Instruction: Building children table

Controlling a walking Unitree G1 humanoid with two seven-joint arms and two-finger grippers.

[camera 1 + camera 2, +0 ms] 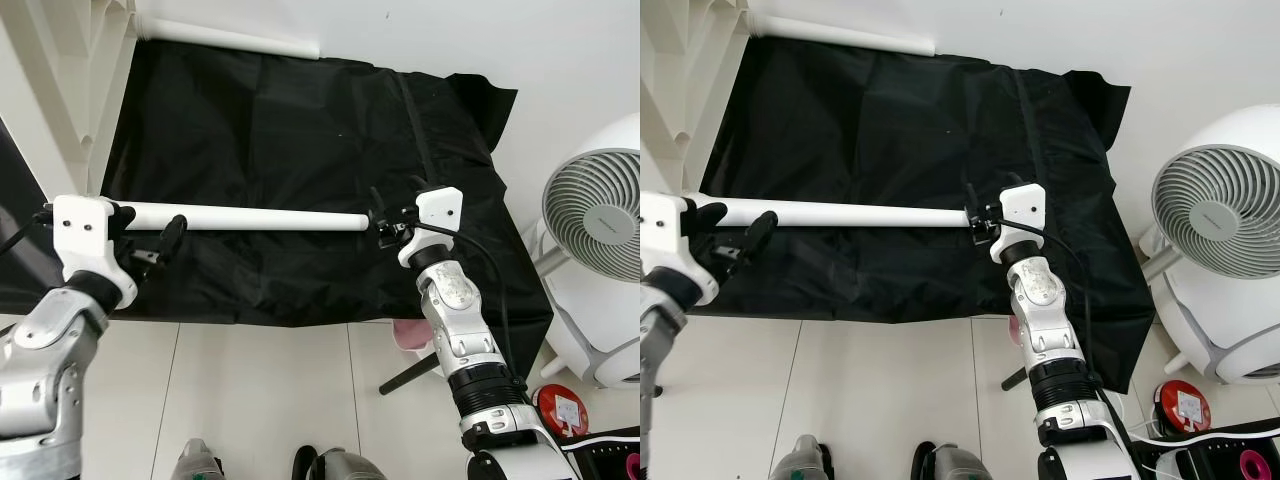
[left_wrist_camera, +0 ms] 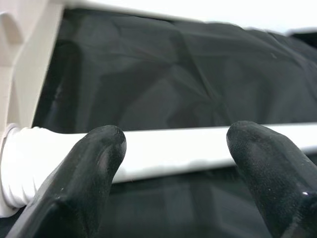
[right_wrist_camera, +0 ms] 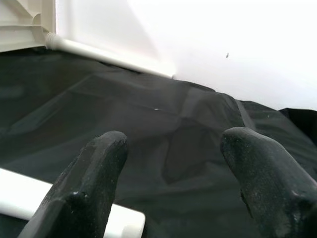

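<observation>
Looking down, I see a black cloth (image 1: 300, 150) spread over a table on a pale tiled floor (image 1: 260, 400), with a white wall (image 1: 450, 40) behind it. On the cloth lies a long white table leg (image 1: 250, 217), and it runs from my left pincer (image 1: 165, 245) across to my right pincer (image 1: 385, 225). My left pincer is spread wide, and the leg passes just beyond its fingertips (image 2: 101, 148), not touched by them. My right pincer is also wide open and holds nothing; the free end of the leg sits just beside one of its fingers (image 3: 94, 183). Far ahead of both pincers, a second white leg (image 1: 235, 38) lies along the wall, joined to a white table frame (image 1: 70, 70). Beside my right arm stands a white fan (image 1: 600, 250) on the floor.
</observation>
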